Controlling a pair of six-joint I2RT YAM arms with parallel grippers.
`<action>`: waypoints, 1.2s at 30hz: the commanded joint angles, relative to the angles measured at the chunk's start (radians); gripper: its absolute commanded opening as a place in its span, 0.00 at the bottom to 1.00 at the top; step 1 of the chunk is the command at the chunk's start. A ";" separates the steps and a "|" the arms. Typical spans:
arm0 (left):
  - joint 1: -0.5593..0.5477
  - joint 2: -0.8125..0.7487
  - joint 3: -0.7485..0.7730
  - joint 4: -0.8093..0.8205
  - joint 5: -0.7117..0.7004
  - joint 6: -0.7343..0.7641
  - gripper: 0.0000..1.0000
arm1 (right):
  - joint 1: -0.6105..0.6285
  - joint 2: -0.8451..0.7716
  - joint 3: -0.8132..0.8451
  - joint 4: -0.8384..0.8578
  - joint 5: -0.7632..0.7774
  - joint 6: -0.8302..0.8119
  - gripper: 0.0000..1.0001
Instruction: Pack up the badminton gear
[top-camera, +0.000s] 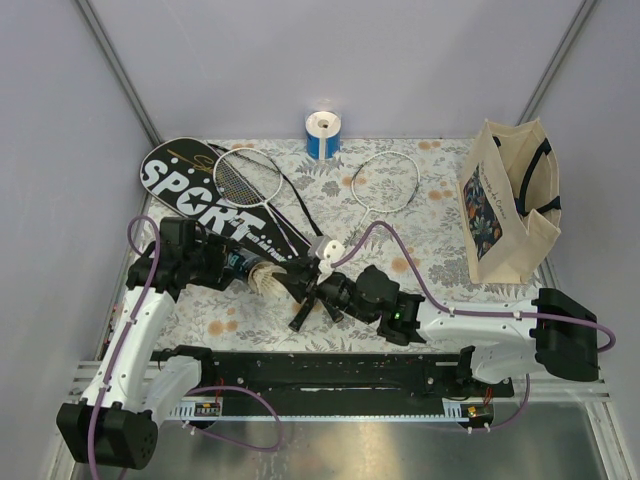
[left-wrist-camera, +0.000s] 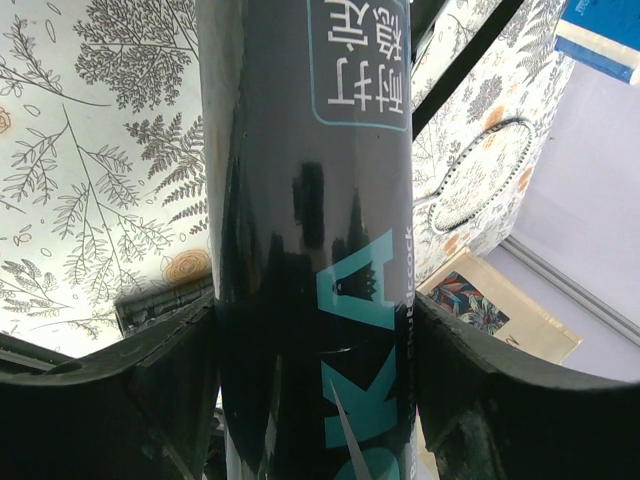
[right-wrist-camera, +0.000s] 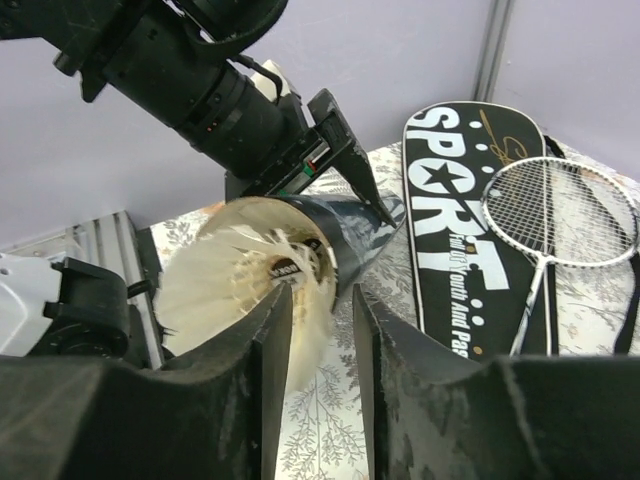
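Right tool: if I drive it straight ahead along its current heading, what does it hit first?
The shuttlecock sticking out of the black tube that the left tool holds. Its feathers sit right at the fingertips of the right tool. Depth is hard to judge, so they may be touching.

light: bright, even | glare: black tube | blur: shuttlecock

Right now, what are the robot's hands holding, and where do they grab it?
The left gripper clamps the black tube around its body. The right gripper has jaws apart around the edge of the shuttlecock in the tube's mouth, apparently holding nothing.
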 joint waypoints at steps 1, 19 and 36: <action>-0.005 -0.017 0.061 0.044 0.028 -0.009 0.17 | 0.016 -0.022 0.047 -0.036 0.099 -0.041 0.41; -0.008 -0.023 0.038 0.049 -0.001 -0.009 0.16 | 0.033 -0.016 0.107 -0.153 0.099 0.048 0.00; -0.036 -0.035 0.066 0.021 -0.067 -0.005 0.15 | 0.170 0.217 0.285 -0.101 0.466 -0.287 0.00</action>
